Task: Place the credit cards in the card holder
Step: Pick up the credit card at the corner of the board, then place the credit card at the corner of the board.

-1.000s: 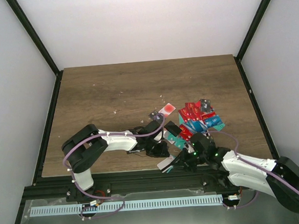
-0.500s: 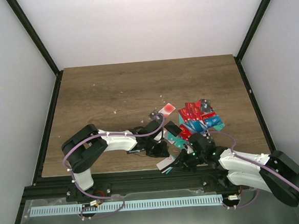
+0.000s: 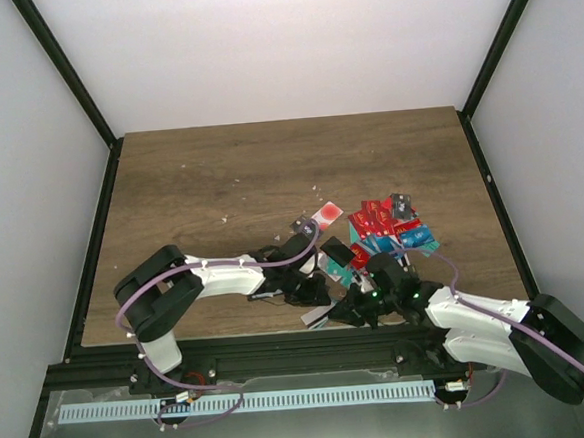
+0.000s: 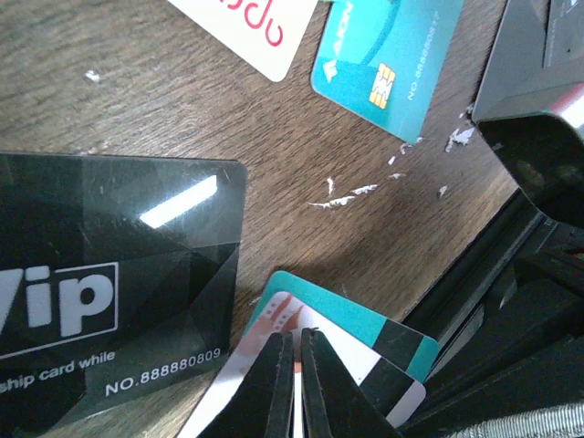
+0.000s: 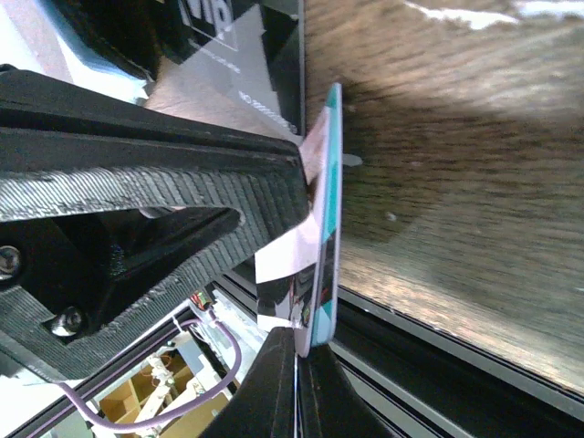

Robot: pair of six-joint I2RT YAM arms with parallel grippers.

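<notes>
A white card with a red pattern lies against a teal card; this pair hangs over the table's near edge. My left gripper is shut on nothing, just in front of the pair. My right gripper is shut on their black-striped end, where the white card and teal card stand on edge. In the top view the left gripper and right gripper meet over them. More credit cards lie heaped behind. I cannot pick out the card holder.
A black VIP card, a teal chip card and a white card lie on the wood near my left gripper. A white card with a red circle sits beside the heap. The black table rail runs right under the held cards.
My right gripper has shut on the end of the two cards. The left gripper stays shut and has barely moved.
</notes>
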